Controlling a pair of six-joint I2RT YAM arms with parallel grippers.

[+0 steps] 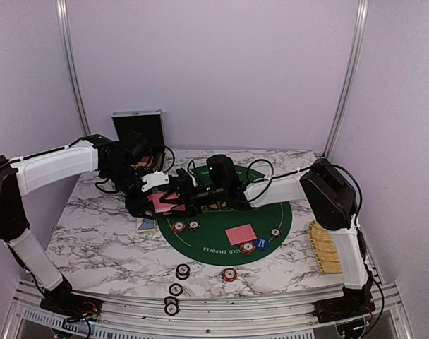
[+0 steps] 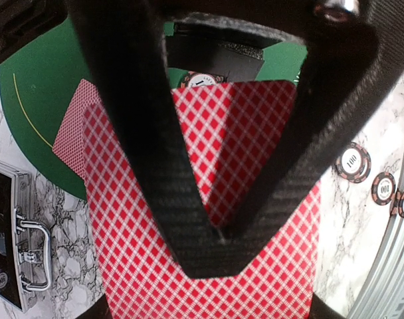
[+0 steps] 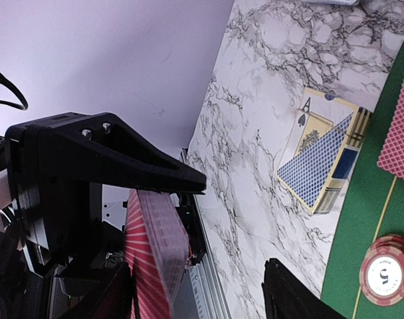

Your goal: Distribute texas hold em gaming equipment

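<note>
A deck of red-backed playing cards (image 1: 159, 205) hangs above the left edge of the green poker mat (image 1: 271, 212), with my left gripper (image 1: 152, 196) shut on it. In the left wrist view one of its fingers lies across the red checked back (image 2: 149, 266). My right gripper (image 1: 180, 201) faces the deck from the right and is open. In the right wrist view the deck's edge (image 3: 155, 252) stands between the right gripper's fingers (image 3: 295, 292), close to one of them. Red cards, a blue button (image 1: 262, 244) and striped chips (image 1: 178, 227) lie on the mat.
A blue card box (image 1: 147, 226) lies beside the mat's left edge. More chips (image 1: 182, 271) sit on the marble near the front rail. The black case (image 1: 138, 131) stands open at the back left. A bamboo tray (image 1: 325, 247) is at the right edge.
</note>
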